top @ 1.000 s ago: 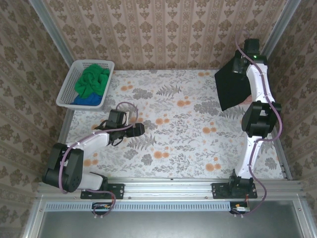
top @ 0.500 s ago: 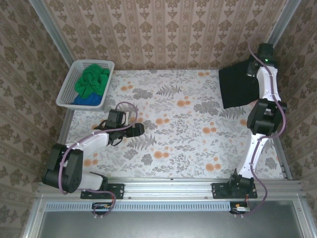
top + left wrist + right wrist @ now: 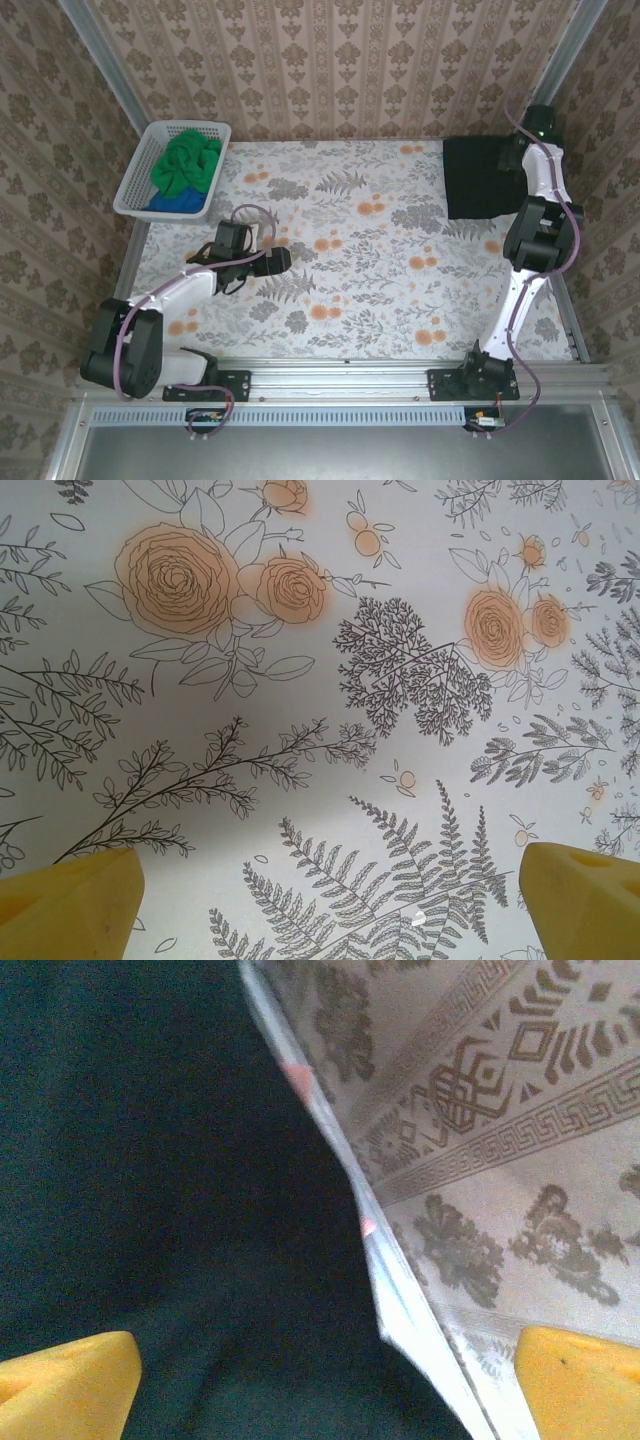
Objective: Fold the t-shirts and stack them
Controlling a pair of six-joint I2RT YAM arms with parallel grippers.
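Black t-shirt lies flat on my bench; my right fingers hover spread over its edge, my left fingers spread too, well apart from it.

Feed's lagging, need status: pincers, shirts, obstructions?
Left pincer open over table. Right pincer open above black t-shirt, far-right corner. Green t-shirt, blue t-shirt in basket. Nothing blocking.

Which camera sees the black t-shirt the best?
The top camera. It sees almost the whole black cotton t-shirt lying flat in the far right corner. The right wrist camera is so close it gets a dark patch of cloth. The left wrist camera looks at the flowery tablecloth.
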